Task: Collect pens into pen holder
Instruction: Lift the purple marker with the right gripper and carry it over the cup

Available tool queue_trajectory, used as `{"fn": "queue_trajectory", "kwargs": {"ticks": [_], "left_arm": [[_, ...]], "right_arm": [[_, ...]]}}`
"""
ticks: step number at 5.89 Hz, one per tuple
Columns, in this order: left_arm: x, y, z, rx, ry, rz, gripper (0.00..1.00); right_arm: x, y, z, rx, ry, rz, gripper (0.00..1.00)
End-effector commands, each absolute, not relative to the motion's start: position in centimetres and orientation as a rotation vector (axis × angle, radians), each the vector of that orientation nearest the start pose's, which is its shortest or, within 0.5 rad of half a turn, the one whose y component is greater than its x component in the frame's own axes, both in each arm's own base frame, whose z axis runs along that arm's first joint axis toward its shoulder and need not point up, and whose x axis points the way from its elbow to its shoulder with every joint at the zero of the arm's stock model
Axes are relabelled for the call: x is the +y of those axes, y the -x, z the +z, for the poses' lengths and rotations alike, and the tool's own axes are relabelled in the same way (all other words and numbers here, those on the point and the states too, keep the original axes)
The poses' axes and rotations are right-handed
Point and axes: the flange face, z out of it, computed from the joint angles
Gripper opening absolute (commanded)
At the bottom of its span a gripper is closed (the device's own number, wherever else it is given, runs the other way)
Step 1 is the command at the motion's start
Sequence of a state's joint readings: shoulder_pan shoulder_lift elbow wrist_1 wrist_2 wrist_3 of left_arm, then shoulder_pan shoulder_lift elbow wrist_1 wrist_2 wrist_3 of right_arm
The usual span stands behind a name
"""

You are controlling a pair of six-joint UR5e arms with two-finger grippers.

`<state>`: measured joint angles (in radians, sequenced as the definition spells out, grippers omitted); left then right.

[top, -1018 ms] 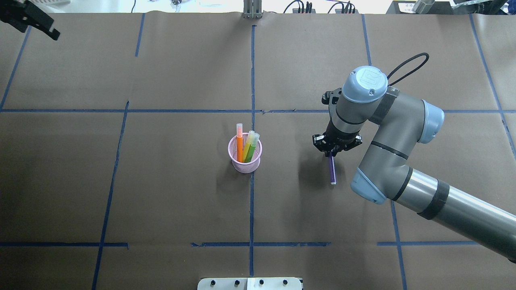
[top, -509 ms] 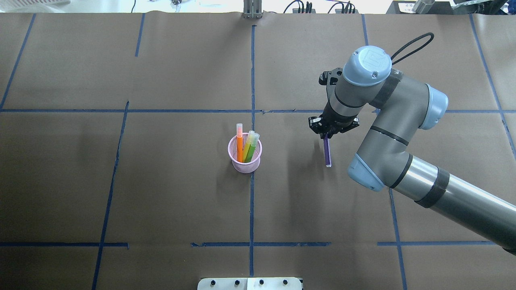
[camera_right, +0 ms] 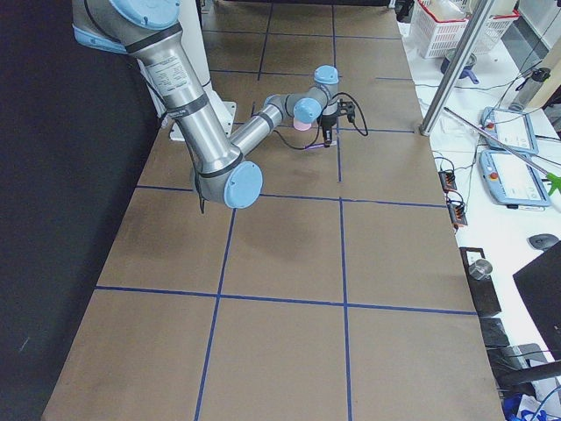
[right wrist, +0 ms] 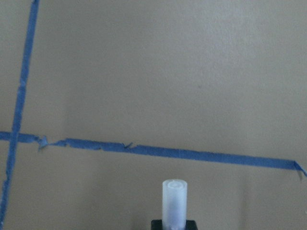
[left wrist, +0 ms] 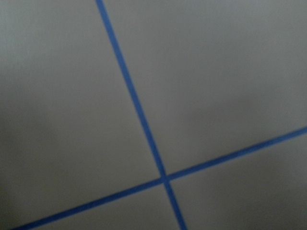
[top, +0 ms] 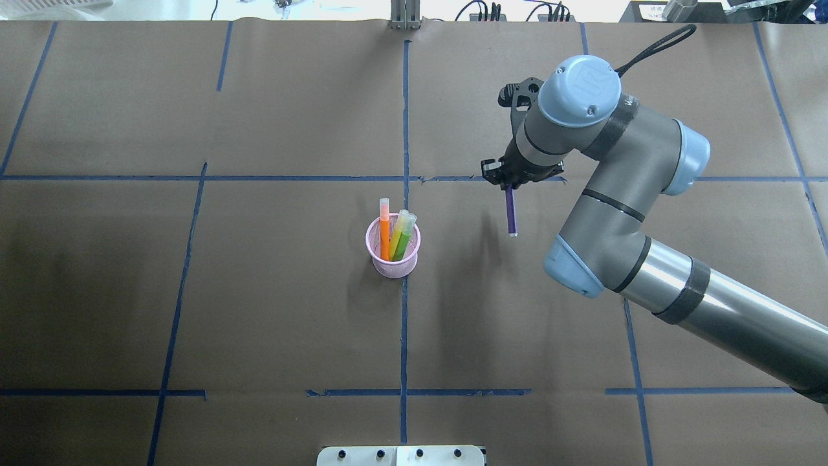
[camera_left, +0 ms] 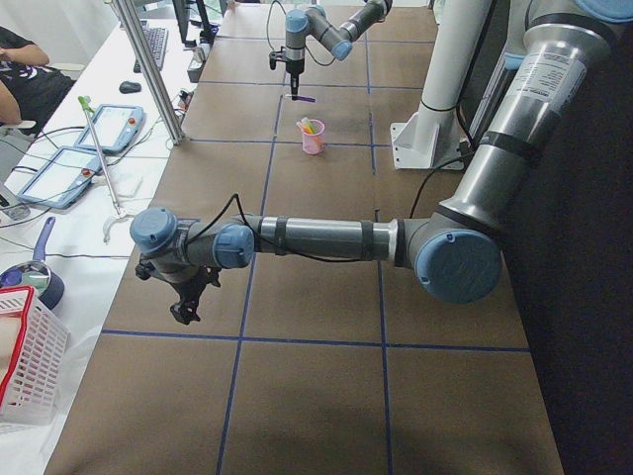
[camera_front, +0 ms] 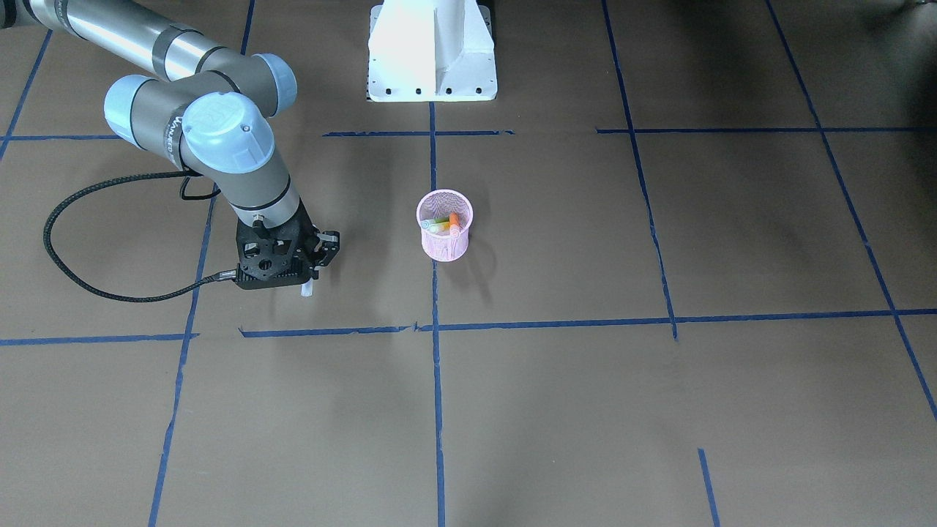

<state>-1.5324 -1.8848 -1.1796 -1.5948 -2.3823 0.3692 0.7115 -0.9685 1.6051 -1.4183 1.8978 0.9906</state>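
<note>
Clamped in the right two-finger gripper (top: 509, 186): slim purple pen (top: 511, 213), held nearly level over the brown paper-covered table (top: 291, 129), whitish cap end pointing sideways. Well apart, small round pink wire-mesh pen holder (top: 393, 262), with orange pen (top: 384, 230) and bright green pen (top: 402, 243) standing inside. Between them only bare paper and a blue tape line (top: 405, 116). Left gripper (camera_left: 186, 309) at the table's left end; released or clenched, cannot tell. Compared with a second ago: right gripper and purple pen shifted farther from the robot and slightly toward the holder.

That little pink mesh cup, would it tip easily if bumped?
Likely light: the cup is thin open mesh. The pens in it lean and stand above its rim, so a sideways knock might tip or slide it.
</note>
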Motion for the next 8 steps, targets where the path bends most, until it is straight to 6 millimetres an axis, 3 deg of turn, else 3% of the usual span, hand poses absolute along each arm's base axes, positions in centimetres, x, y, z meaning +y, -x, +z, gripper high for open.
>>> {"fn": "queue_trajectory", "kwargs": {"ticks": [1, 2, 3, 4, 5, 6, 8], "left_arm": [[-58.7, 4.4, 70.8, 0.818, -0.061, 0.363, 1.0], [-58.2, 4.4, 71.4, 0.818, -0.051, 0.357, 1.0], [-58.1, 4.4, 71.5, 0.818, -0.049, 0.354, 1.0], [-58.2, 4.4, 71.3, 0.818, -0.051, 0.353, 1.0], [-58.2, 4.4, 71.2, 0.818, -0.053, 0.355, 1.0], [-58.2, 4.4, 71.2, 0.818, -0.052, 0.353, 1.0], [-58.2, 4.5, 71.5, 0.797, -0.047, 0.358, 1.0]], "right_arm": [[-54.0, 45.1, 20.6, -0.801, -0.495, 0.04, 0.0], [-51.9, 42.2, 16.7, -0.852, -0.583, 0.005, 0.0], [-50.0, 39.4, 14.5, -0.878, -0.636, -0.005, 0.0], [-50.0, 38.2, 13.5, -0.852, -0.708, 0.039, 0.0], [-47.4, 41.5, 12.8, -0.849, -0.731, 0.026, 0.0], [-43.7, 46.2, 10.9, -0.855, -0.769, 0.028, 0.0], [-39.0, 50.5, 9.5, -0.891, -0.773, 0.057, 0.0]]}}
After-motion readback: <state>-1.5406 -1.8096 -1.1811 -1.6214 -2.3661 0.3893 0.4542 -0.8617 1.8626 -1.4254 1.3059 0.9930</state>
